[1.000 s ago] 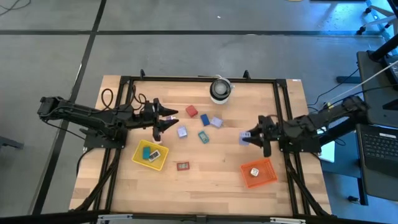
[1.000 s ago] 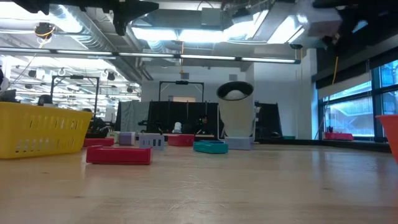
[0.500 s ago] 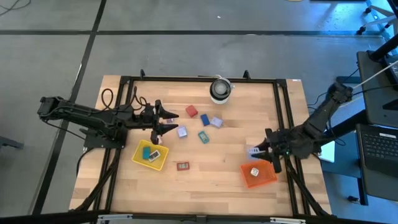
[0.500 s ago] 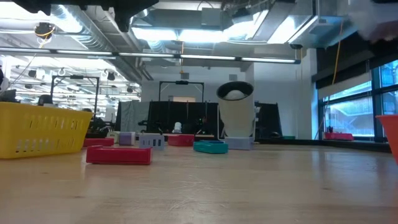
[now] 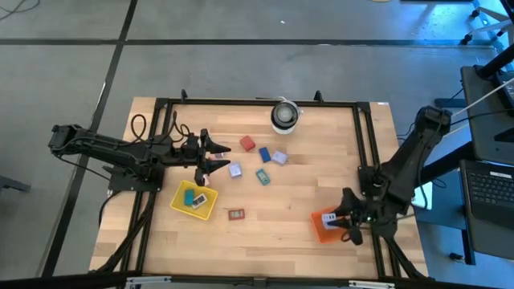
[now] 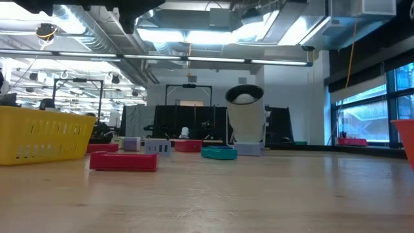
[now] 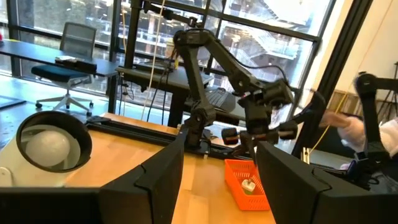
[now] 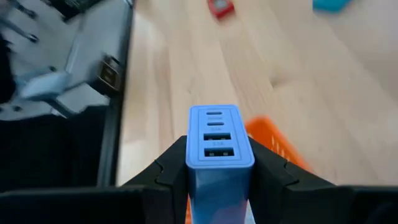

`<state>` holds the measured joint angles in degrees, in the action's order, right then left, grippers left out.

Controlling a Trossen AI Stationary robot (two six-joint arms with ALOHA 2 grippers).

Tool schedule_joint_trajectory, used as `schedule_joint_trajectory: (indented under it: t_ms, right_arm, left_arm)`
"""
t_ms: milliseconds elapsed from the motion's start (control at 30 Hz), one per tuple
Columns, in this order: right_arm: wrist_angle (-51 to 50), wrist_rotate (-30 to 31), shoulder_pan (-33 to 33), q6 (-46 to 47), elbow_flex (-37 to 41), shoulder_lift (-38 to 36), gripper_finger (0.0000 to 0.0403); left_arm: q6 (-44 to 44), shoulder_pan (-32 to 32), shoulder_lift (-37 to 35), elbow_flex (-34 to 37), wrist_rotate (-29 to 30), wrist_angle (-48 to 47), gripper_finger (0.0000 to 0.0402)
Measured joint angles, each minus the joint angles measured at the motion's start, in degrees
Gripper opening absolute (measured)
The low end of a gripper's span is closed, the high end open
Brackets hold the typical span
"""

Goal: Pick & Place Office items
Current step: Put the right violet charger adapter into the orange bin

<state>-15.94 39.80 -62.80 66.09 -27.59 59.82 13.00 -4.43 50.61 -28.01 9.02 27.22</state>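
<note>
High view: right gripper [image 5: 336, 218], jaws clamping a lavender block [image 8: 219, 144], above the orange tray [image 5: 323, 231]; left gripper [image 5: 223, 156] jaws apart, empty.

Lavender-blue block with port slots [image 8: 220, 152] clamped upright over the table's 4 o'clock corner, red piece [image 5: 246, 144], blue piece [image 5: 264, 154], lavender pieces [image 5: 279, 157] [image 5: 235, 170] and teal piece [image 5: 262, 177] clustered near centre, red flat piece [image 5: 235, 214] at 6 o'clock

Seen from the lamp [image 5: 284, 116], loose pieces [image 5: 263, 176] lie toward six o'clock, one tray [image 5: 193, 199] at seven, another tray [image 5: 334, 222] at five.
</note>
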Motion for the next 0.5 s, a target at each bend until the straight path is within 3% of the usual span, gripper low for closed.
schedule_joint_trajectory:
  t_ms: [233,500]
  right_arm:
    - [-0.04,-1.58,-0.41,10.54,-0.02,9.74,0.0118]
    - [0.05,-2.75,-0.37,14.5,-0.02,12.49,0.0118]
  left_arm:
    - [0.83,0.0,0.0,0.0,0.21,0.0,0.0198]
    - [1.46,0.02,0.0,0.0,0.25,-0.04,0.0198]
